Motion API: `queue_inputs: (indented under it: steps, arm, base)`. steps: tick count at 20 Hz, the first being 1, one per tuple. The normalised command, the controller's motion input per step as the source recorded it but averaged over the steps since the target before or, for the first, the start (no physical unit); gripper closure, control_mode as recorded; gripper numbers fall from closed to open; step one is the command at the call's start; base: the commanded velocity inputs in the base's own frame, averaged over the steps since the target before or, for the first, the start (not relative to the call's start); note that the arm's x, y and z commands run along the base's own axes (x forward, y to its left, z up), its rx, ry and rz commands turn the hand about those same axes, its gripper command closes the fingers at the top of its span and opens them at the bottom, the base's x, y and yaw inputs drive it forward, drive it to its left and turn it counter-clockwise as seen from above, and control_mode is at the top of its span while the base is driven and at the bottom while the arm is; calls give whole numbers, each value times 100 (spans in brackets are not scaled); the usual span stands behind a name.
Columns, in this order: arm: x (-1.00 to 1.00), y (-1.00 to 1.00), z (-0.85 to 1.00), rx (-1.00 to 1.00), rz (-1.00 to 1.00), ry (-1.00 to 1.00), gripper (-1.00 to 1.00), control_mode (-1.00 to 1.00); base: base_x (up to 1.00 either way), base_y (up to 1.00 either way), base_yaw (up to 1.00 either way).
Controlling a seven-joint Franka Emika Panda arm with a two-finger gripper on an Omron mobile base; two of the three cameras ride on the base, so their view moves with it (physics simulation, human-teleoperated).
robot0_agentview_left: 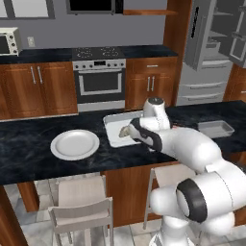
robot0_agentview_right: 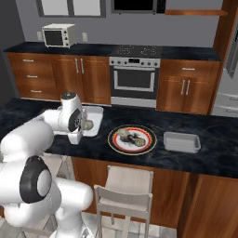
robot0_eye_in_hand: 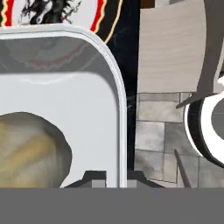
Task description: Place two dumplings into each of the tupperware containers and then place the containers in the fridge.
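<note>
A dumpling (robot0_eye_in_hand: 30, 151) fills the near corner of the hand view, lying in a container (robot0_eye_in_hand: 78, 92) whose rim the clenched end effector (robot0_eye_in_hand: 111, 177) straddles, grasping it. The second container (robot0_agentview_right: 182, 142) sits on the counter (robot0_agentview_right: 214, 153) beside the red-rimmed plate (robot0_agentview_right: 132, 139) holding more dumplings (robot0_agentview_right: 124, 134).

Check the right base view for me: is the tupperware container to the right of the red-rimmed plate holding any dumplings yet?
No. That tupperware container shows a bare pale floor, while dumplings sit on the red-rimmed plate beside it.
</note>
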Motion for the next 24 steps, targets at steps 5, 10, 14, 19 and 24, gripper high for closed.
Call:
queue_inputs:
  steps: [5, 10, 14, 19, 24]
  arm:
    - [-82, -59, 59, -5, -10, 18, 100, -100]
    - [-48, -78, 5, 9, -16, 3, 100, -100]
    - [-34, -36, 0, 21, -10, -3, 100, -100]
    - [-20, -4, 2, 4, 0, -3, 100, -100]
    - [-11, -4, 0, 1, 0, -1, 100, -100]
  base:
    - [0, 0, 0]
    - [0, 0, 0]
    - [0, 0, 0]
    - [0, 0, 0]
    - [0, 0, 0]
